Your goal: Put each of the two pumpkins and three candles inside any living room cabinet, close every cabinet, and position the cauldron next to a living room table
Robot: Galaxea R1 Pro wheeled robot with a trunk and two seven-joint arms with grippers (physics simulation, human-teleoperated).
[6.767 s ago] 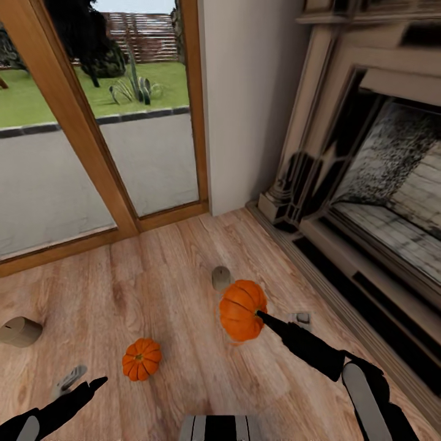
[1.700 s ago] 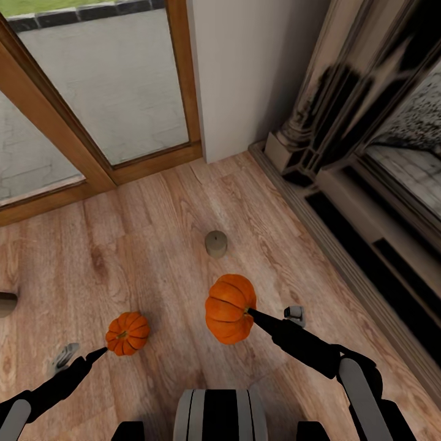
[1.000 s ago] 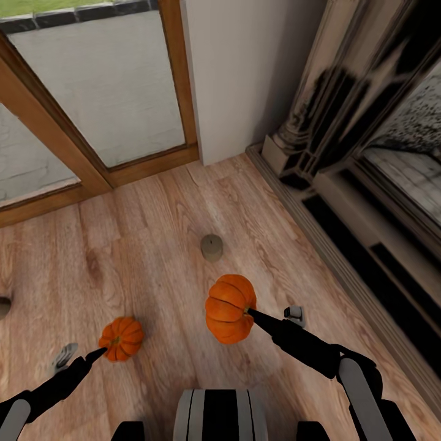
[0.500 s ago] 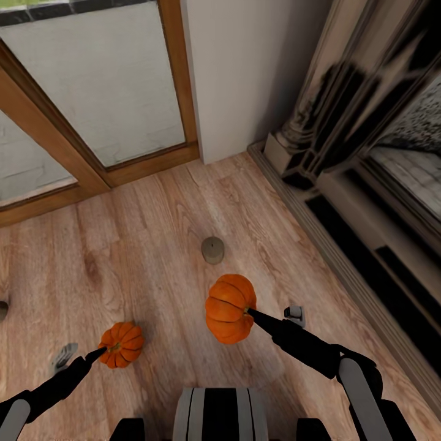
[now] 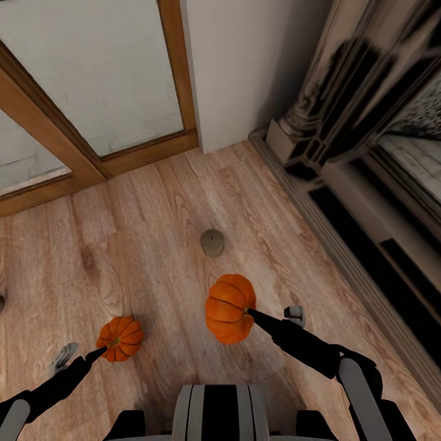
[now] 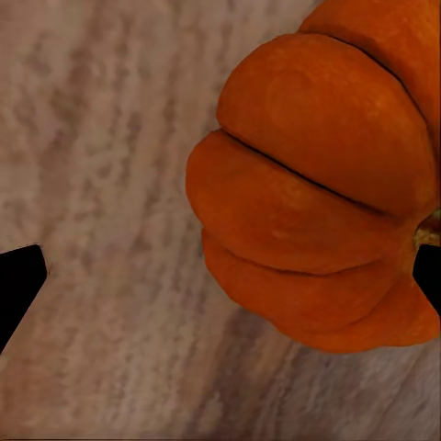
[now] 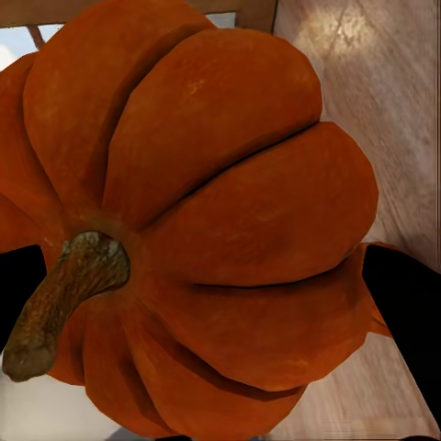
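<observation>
both hands busy: right hand (image 5: pixel 250 312) clamps the larger pumpkin (image 5: pixel 229 308), while the spread left hand (image 5: pixel 98 351) should centre on the smaller pumpkin (image 5: pixel 120 338) before closing.

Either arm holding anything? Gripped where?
Right gripper holds the larger pumpkin across its body near the stem. Left gripper touches the smaller pumpkin; grip unclear.

I see the larger pumpkin (image 5: pixel 229 309) held aloft, the smaller pumpkin (image 5: pixel 120 338) on the floor, and a grey candle (image 5: pixel 212 242) upright beyond.
</observation>
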